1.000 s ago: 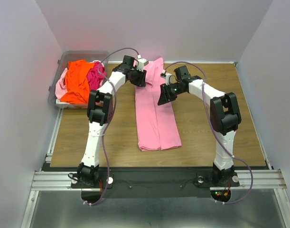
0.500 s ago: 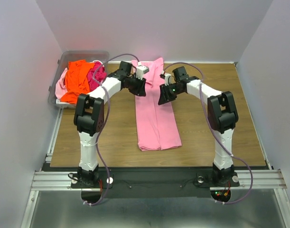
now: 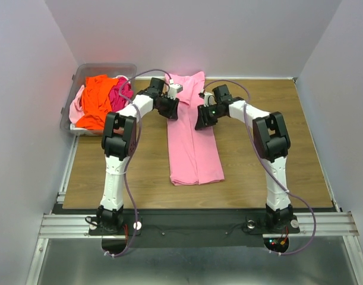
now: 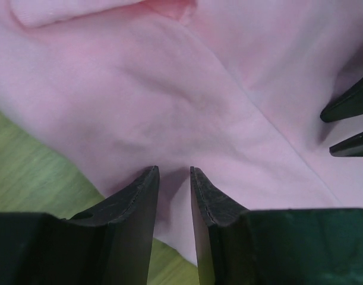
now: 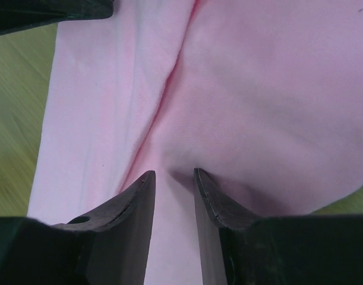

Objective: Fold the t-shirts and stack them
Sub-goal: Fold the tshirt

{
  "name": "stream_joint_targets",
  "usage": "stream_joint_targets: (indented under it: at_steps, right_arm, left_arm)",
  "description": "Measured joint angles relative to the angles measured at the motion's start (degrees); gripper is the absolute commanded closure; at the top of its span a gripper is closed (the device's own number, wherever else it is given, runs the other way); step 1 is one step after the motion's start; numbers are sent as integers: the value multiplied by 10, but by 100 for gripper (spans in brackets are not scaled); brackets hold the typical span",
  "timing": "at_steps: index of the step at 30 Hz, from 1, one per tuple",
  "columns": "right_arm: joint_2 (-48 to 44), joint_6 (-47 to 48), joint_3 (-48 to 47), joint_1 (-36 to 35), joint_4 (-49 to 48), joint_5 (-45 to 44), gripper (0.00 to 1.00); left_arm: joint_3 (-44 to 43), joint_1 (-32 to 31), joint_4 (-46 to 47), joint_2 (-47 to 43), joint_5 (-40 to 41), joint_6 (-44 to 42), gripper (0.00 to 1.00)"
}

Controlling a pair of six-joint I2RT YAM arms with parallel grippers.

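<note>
A light pink t-shirt (image 3: 193, 148) lies folded into a long strip down the middle of the table. My left gripper (image 3: 169, 108) is at its far left edge and my right gripper (image 3: 202, 122) at its far right edge, both pointing down. In the left wrist view, the left gripper (image 4: 174, 170) has a narrow gap between its jaws and its tips sit on the cloth (image 4: 187, 89) near the edge. My right gripper (image 5: 174, 172) stands the same way, its tips denting the cloth (image 5: 270, 107) beside a crease. More t-shirts, orange (image 3: 98, 98), hot pink (image 3: 120, 95) and pale pink (image 3: 77, 107), are piled at the far left.
The clear plastic bin (image 3: 104, 66) holding the piled shirts stands at the far left corner. Bare wooden table (image 3: 270, 166) shows on both sides of the folded shirt. White walls close in the left, back and right sides.
Both grippers have come down onto the shirt's far end and narrowed a little. The left elbow has swung inward. The shirt's near end has shifted slightly left and away.
</note>
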State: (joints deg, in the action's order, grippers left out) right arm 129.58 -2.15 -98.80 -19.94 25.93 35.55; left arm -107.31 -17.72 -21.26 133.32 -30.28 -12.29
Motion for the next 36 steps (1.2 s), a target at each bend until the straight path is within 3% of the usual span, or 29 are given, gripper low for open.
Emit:
stream_joint_targets:
  at_steps: [3,4,6,9,13,16,20,29,36]
  right_arm:
    - [8,-10,-14,0,-9,2,51]
    - [7,-12,-14,0,-10,11,40]
    - [0,-12,-10,0,-10,31,29]
    - [-37,-8,21,0,-10,57,28]
    - [-165,60,84,0,41,73,42]
    - [-275,137,126,0,87,57,59]
    - [-365,220,196,-2,127,19,67]
    - [-324,248,389,-31,158,-43,71]
    - [-320,232,416,-80,148,-70,75]
  left_arm:
    - [-11,7,-12,4,2,-20,59]
    - [-11,9,-17,3,-3,-27,58]
    - [-6,12,-25,-3,-17,-40,57]
    - [64,13,-28,-59,-46,-62,53]
    - [200,10,-16,-212,-69,-102,51]
    - [297,2,-7,-374,-83,-158,51]
    - [401,-22,21,-517,-90,-217,53]
    - [559,-39,19,-566,-79,-296,53]
    - [587,-75,22,-640,-51,-343,53]
